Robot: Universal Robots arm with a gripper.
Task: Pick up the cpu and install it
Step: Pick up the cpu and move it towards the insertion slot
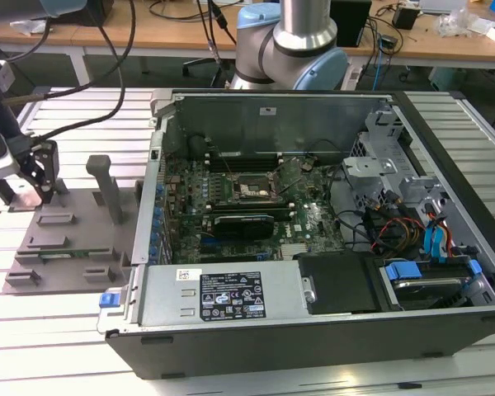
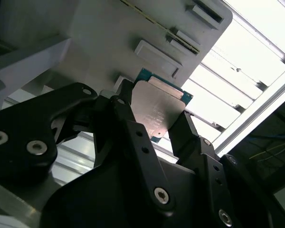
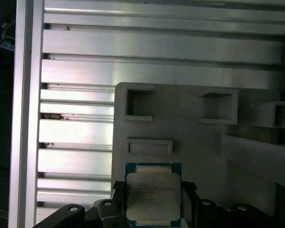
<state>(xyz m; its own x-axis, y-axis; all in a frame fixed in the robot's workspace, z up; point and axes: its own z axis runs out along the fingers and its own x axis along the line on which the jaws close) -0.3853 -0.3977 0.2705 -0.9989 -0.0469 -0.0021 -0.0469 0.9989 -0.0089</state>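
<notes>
Pinching the cpu [image 2: 159,107] by two opposite edges, the end effector [image 2: 154,111] is holding its fingers drawn in against the chip, over the edge of the grey fixture tray [image 3: 194,137]. Farther off, well apart from the end effector, the open computer case [image 1: 313,206] is lying on the table [image 1: 58,346]. Such a thin edge-grip is likely risking a tilt or slip.

The work surface is a table [image 1: 58,346] of ribbed aluminium slats that reflect bright light. Behind it stands a wooden bench [image 1: 173,37] on pale legs, carrying loose cables [image 1: 177,10]. The floor [image 1: 148,73] beneath is dark.
</notes>
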